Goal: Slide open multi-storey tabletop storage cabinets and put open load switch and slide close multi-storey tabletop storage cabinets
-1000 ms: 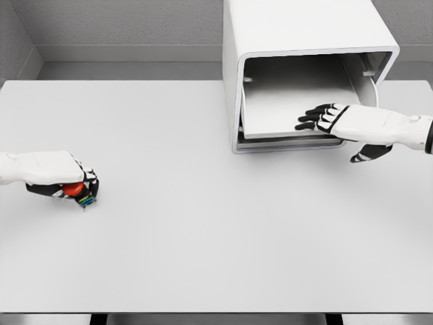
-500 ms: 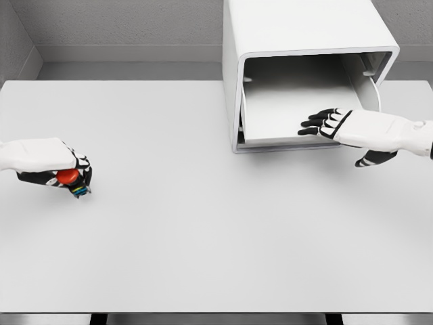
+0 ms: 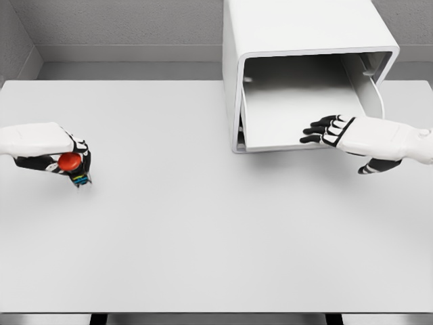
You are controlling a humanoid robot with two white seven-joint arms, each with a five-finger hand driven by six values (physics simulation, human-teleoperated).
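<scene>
I'm pinching the switch [image 3: 74,169], small, rigid, light, in my closed left hand [image 3: 57,152] at 9 o'clock, gripping under its red knob; right hand [image 3: 342,130] is hovering open at the drawer [image 3: 284,115].

My white table [image 3: 203,237] fills the view from nine to three o'clock; a grey wall [image 3: 122,24] runs along twelve o'clock.

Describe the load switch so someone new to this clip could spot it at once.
Start at the wide white table and go to its left edge, far from the white cabinet. There the left hand grips the load switch, a small dark item with a round red button, the only coloured thing in view.
</scene>
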